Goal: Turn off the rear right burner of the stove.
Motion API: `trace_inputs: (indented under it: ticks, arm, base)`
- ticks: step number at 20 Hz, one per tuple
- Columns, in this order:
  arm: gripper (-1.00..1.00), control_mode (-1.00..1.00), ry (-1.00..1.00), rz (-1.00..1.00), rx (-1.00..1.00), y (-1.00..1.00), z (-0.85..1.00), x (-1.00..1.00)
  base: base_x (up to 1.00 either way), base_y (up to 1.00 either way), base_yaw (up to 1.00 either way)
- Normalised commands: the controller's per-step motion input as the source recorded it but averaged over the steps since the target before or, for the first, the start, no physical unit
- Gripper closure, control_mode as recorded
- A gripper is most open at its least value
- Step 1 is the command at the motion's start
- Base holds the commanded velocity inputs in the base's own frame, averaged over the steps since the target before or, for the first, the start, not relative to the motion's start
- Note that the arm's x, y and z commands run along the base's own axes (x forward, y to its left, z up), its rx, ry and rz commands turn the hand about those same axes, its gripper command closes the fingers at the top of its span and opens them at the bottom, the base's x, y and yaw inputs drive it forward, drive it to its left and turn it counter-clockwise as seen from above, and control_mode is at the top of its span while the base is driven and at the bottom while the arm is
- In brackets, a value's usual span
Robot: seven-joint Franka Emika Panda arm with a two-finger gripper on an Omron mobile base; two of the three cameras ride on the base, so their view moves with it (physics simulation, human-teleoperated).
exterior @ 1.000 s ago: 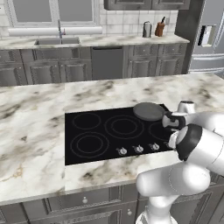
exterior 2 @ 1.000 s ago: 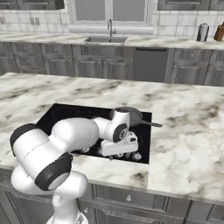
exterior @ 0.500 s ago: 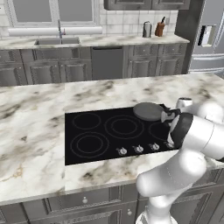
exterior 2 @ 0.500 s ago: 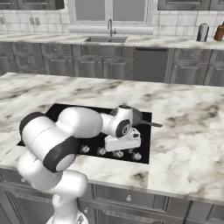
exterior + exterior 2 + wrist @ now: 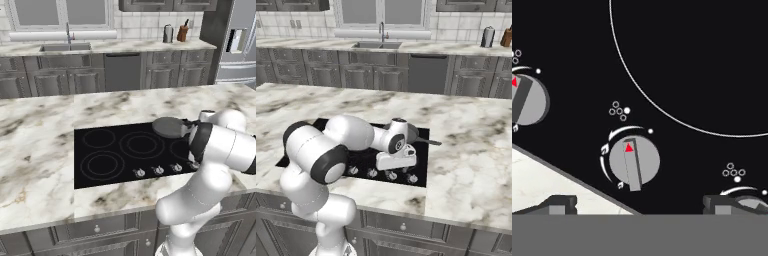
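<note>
The stove is a flat black glass cooktop set into the marble island tabletop, with its row of small silver knobs along the edge nearest the robot. A dark grey frying pan sits on the stove's rear right ring, its handle pointing off to the right in the right base view.

The end effector hangs low over the stove's front right part, pointing down at the knob row, just above the knobs. In the hand view its two dark fingertips rise at the bottom, well apart, so the end effector is released and grips nothing. One fingertip lies over the pale tabletop just off the stove's front edge; the other overlaps a knob at the lower right.

Between the fingertips, and a little beyond them, sits the centre knob, a silver disc with a raised bar and a red triangle mark at the bar's far end. A small cluster of circles printed above it has one filled dot. Another knob lies to its left, and a large thin ring outline curves across the glass beyond the knobs.
</note>
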Motion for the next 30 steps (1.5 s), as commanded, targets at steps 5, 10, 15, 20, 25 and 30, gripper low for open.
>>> trace_inputs:
  ticks: [5, 10, 15, 20, 25, 30]
  arm:
    - [-1.00, -1.00, 0.00, 0.00, 0.00, 0.14, -0.11, 0.01]
    - [-1.00, -1.00, 0.00, 0.00, -0.02, 0.15, -0.16, 0.04]
    - [-1.00, -1.00, 0.00, 0.00, -0.05, 0.09, -0.16, 0.06]
    - [-1.00, -1.00, -0.01, 0.00, -0.05, 0.00, -0.05, 0.09]
    - [-1.00, -1.00, -0.01, 0.00, -0.05, 0.00, -0.04, 0.17]
    - [-1.00, -1.00, 0.00, 0.00, -0.03, -0.03, -0.10, 0.07]
  base:
    - [0.00, 0.00, 0.00]
    - [0.00, 0.00, 0.00]
    - [0.00, 0.00, 0.00]
    - [0.00, 0.00, 0.00]
    - [0.00, 0.00, 0.00]
    - [0.00, 0.00, 0.00]
